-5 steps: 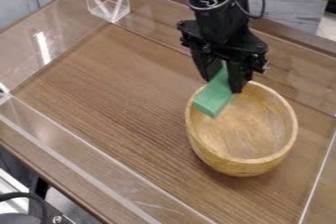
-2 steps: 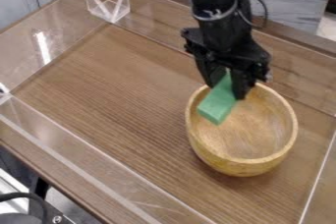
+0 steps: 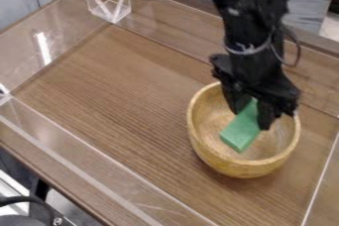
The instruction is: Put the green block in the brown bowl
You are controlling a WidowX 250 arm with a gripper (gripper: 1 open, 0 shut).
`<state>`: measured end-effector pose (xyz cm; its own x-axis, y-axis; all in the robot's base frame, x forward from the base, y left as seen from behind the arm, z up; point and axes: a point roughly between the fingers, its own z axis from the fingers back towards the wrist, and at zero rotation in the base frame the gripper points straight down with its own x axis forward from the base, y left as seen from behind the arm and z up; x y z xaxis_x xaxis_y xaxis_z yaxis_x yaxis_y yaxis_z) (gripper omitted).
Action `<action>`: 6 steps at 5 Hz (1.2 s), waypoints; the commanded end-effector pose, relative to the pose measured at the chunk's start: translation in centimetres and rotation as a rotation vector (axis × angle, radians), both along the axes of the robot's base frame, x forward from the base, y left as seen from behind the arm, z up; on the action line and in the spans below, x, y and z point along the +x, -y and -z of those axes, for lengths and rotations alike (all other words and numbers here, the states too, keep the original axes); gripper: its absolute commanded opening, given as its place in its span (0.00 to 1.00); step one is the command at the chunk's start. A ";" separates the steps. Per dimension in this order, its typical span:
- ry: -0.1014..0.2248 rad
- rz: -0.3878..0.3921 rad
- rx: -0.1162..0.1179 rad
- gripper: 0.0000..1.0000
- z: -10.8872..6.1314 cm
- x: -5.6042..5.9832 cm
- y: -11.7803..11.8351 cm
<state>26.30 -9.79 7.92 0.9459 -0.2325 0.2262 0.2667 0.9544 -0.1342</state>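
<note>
The brown bowl [image 3: 212, 151], round and of light tan wood, stands at the right of the wooden table. My black gripper [image 3: 260, 109] hangs over the bowl's middle, pointing steeply down, and is shut on the upper end of the green block [image 3: 244, 130]. The block, a flat bright green bar, slants down inside the bowl. Its lower end is close to the bowl's floor; whether it touches is unclear. The fingers hide the block's top end.
A clear acrylic wall [image 3: 54, 34] runs around the wooden table [image 3: 106, 91]. A small clear triangular stand [image 3: 109, 4] sits at the back left. The table's right edge lies just past the bowl.
The gripper has moved right and down with the green block, from above the bowl's left rim to inside the bowl's middle. The bowl has stayed in place.
</note>
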 end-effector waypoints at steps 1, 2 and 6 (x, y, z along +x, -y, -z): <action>0.036 -0.005 -0.009 0.00 -0.8 0.7 0.1; 0.032 -0.011 -0.012 0.00 -0.6 0.8 -0.1; 0.019 -0.043 -0.023 0.00 -0.3 1.4 -0.9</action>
<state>26.73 -8.81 6.97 0.9609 -0.1887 0.2027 0.2211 0.9635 -0.1512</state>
